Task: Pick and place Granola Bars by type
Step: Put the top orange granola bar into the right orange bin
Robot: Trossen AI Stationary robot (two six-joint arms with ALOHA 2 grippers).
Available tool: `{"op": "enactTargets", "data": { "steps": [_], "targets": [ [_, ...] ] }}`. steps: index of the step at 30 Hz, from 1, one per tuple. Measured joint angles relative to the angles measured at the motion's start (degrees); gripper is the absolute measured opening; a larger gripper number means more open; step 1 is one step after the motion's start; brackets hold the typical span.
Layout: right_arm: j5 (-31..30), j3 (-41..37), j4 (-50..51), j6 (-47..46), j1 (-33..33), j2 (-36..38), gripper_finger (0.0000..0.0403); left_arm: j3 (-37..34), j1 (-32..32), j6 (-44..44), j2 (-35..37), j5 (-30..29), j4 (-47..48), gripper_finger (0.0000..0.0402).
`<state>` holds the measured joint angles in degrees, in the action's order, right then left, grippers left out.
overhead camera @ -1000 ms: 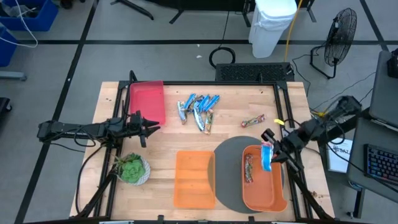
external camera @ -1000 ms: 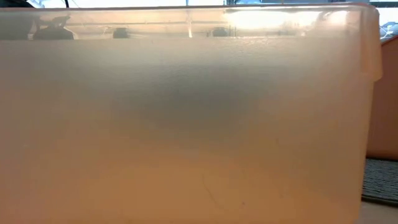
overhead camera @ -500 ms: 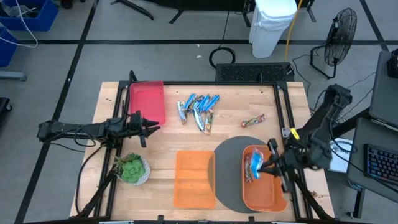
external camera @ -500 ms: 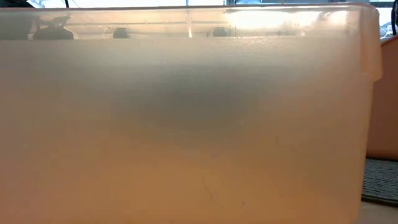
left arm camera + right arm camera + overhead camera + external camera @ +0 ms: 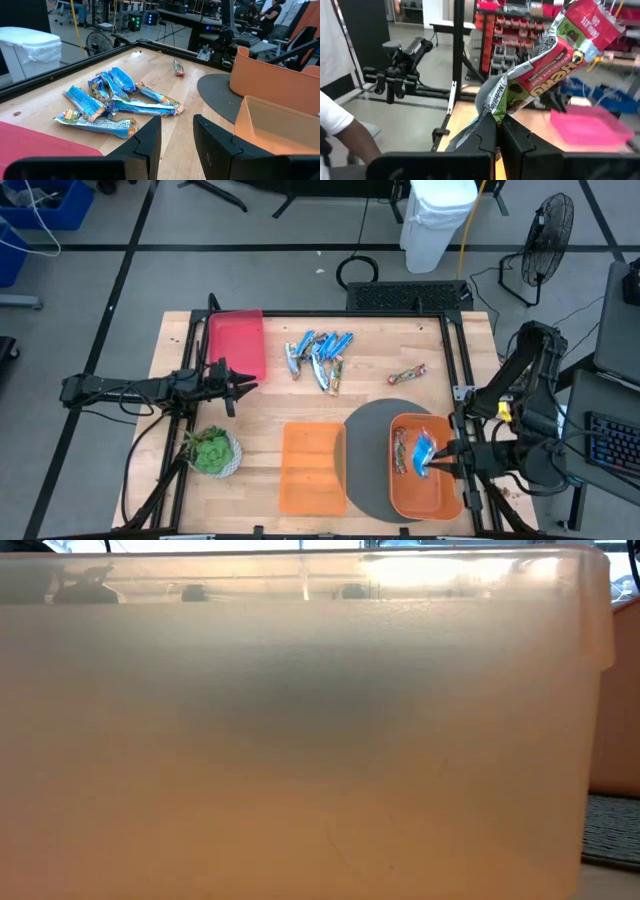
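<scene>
My right gripper (image 5: 441,463) is shut on a foil-wrapped granola bar (image 5: 424,452), blue from above, above the round-cornered orange tray (image 5: 440,502) at the near right. A brownish bar (image 5: 400,450) lies in that tray. Several blue bars (image 5: 320,352) lie in a heap on the wood at the far middle, and one reddish bar (image 5: 407,374) lies alone to their right. My left gripper (image 5: 177,136) waits open at the left edge, level, pointing toward the heap (image 5: 107,102), with nothing between its fingers. My right gripper pinches the bar by one crumpled end (image 5: 491,111) between its two fingers (image 5: 485,134). The fingers lie level and come from the table's right. The rest of the bar (image 5: 555,55) sticks out beyond the fingertips, tilted up, lifted clear above the orange tray.
A red tray (image 5: 237,343) sits at the far left, an orange bin (image 5: 312,468) at the near middle, a grey round mat (image 5: 370,445) under the orange tray. A green plant in a white bowl (image 5: 212,450) stands near left. The bin's wall (image 5: 300,740) fills the low view.
My right gripper has swung toward the table's near right corner and risen, tipping from slanting down to level, still shut on the bar. The bar has travelled with it and stays above the orange tray.
</scene>
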<state>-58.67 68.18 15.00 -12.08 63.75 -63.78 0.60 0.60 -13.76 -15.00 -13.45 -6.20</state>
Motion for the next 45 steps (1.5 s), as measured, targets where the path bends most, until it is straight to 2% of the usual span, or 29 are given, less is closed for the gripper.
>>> {"op": "enactTargets", "data": {
  "steps": [6,19,23,31,33,36,45],
  "targets": [
    [1.56,0.09,10.12,-15.70,-0.05,1.43,0.0002,0.00,0.02,0.00,0.00,0.00,0.00,0.0118],
    [23.55,-3.76,35.69,-54.03,-7.55,1.41,0.0002,0.00,0.01,0.00,0.00,0.00,-0.01,0.0118],
    [33.14,-8.08,39.80,-66.00,-10.71,1.41,0.0002,0.00,0.01,0.00,0.00,0.00,0.00,0.0118],
    [58.78,-18.96,39.22,-84.42,-13.88,1.41,0.0002,0.02,0.00,0.00,0.01,0.00,0.00,0.0118],
    [63.65,-21.14,38.32,-87.78,-13.92,1.41,0.0002,0.00,0.01,0.00,0.01,0.00,0.00,0.0118],
    [65.39,-23.19,36.34,-89.00,-13.90,1.39,0.0002,0.00,0.02,0.00,0.01,0.00,0.00,0.0118],
    [60.14,-23.78,33.86,-84.23,-14.78,1.41,0.0002,0.00,0.02,0.00,-0.01,0.00,0.00,0.0118]
  ]
}}
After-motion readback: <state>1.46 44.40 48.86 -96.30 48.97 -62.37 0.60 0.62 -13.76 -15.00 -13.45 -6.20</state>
